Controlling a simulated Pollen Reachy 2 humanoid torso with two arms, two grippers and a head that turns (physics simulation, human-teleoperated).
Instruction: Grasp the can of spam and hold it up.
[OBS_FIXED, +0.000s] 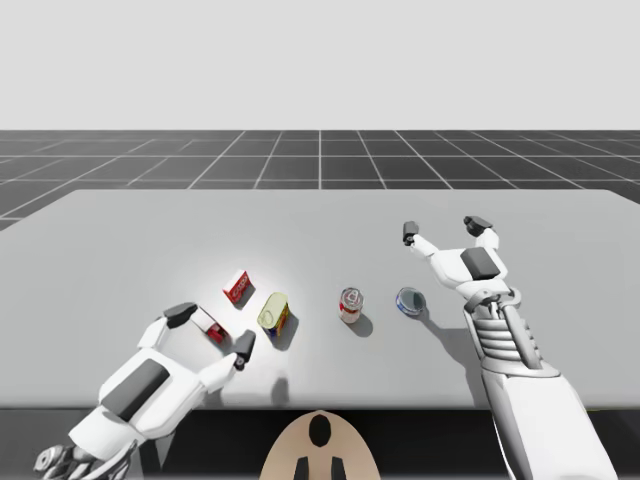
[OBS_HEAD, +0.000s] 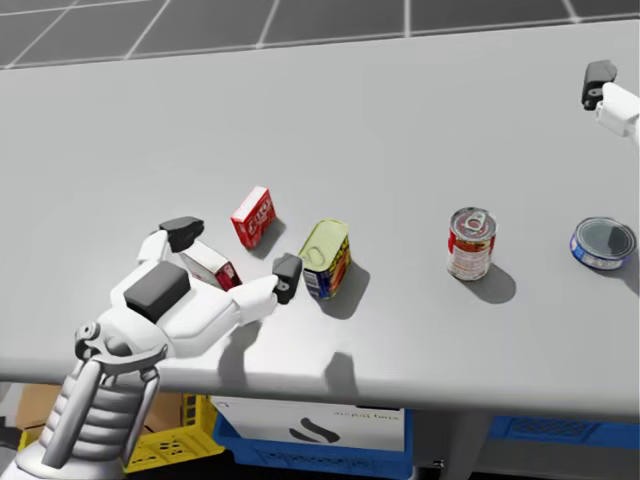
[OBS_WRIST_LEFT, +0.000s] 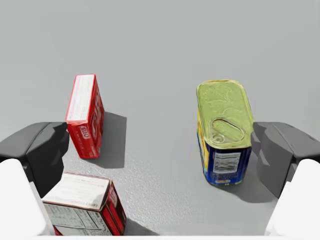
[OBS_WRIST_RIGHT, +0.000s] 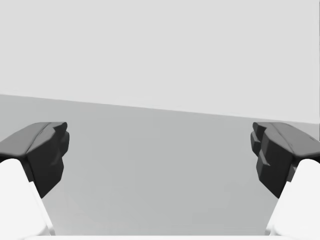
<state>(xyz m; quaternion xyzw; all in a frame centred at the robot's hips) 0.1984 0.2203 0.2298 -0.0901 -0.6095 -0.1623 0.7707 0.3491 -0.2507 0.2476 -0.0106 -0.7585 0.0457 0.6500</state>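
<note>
One rounded-rectangular metal can (OBS_WRIST_LEFT: 223, 132) with a pale gold lid, a pull tab and dark blue printed sides stands on the grey worktop (OBS_FIXED: 120, 240), lid up, near the front edge. It sits beyond the fingers of my raised left claw (OBS_WRIST_LEFT: 162, 152), nearer to one dark finger pad (OBS_WRIST_LEFT: 280, 152). The other pad stands well clear of the can, so the left claw is spread wide and clamps nothing.

A red-and-white cardboard box (OBS_WRIST_LEFT: 85, 205) lies flat just beside that other pad, within the spread. A red cardboard box (OBS_WRIST_LEFT: 86, 115) stands on edge ahead of it.

My left arm enters the high view low at the front corner of the worktop, with its forearm angled inward toward the middle and its claw short of the can.

My right arm stretches straight forward on its own side. My right claw (OBS_FIXED: 443, 228) has its fingers spread apart, beyond a flat round blue tin (OBS_FIXED: 411, 300). A red-and-white round can (OBS_FIXED: 351, 304) stands between that tin and the gold-lidded can.
</note>
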